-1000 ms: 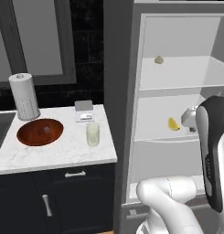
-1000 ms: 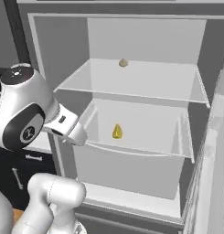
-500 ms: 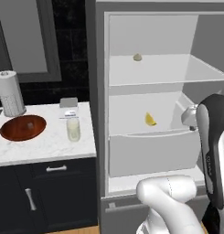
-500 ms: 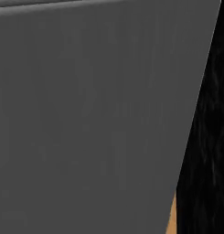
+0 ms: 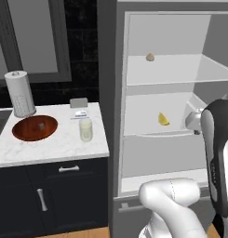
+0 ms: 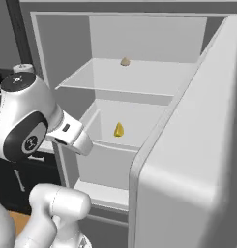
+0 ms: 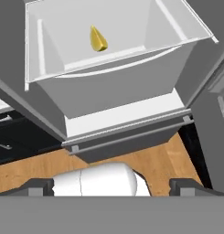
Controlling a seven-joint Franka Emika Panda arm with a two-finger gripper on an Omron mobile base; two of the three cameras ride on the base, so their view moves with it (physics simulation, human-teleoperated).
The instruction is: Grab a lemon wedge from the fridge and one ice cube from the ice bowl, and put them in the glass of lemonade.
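Inside open fridge [image 5: 110, 116], one lemon wedge [image 5: 164, 119]

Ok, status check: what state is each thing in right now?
fridge: door open
lemon wedge: lying in the fridge's middle compartment, untouched
gripper: open, holding nothing
glass of lemonade: upright on the counter
ice bowl: upright on the counter, ice cube inside

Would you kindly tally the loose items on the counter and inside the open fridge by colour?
Yellow: 1, the lemon wedge
Beige: 1, the rounded lump
Reddish-brown: 1, the ice bowl
White: 1, the paper-towel cylinder
Pale yellowish-white: 1, the glass of lemonade
Grey: 1, the small box
Total: 6
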